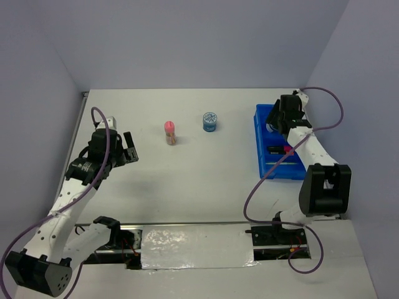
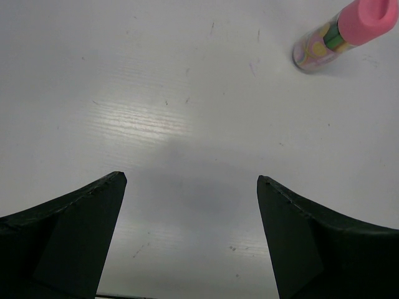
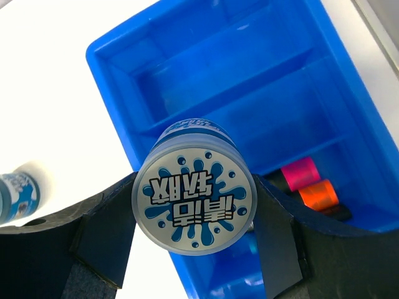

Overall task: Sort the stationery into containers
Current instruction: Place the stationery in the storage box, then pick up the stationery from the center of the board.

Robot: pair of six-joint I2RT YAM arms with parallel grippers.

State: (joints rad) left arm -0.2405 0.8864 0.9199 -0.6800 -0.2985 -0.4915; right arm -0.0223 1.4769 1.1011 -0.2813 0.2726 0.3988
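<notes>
The right fingers pinch a round blue-and-white roll from both sides, its flat end turned toward the wrist camera. That end carries a blue paint-splash pattern and two rows of bold white characters outlined in blue. They are seen upside down and look Korean, but I cannot read them. The roll hangs above the bright blue tray, in front of one of its inner dividers. In a compartment behind and to the right of the roll lie highlighters, a pink cap and an orange cap showing side by side.

In the top view the tray sits at the right edge of the white surface, with the right arm bent over its far end. A second roll with the same splash print stands on the surface, well apart from the tray.

The left fingers are spread wide over bare surface, gripping nothing. Ahead of them and to the right stands a pink-topped tube, its label dotted in pastel colours with a green band. Any writing on it is too small to tell. From above, the tube stands between the left arm and the second roll.
</notes>
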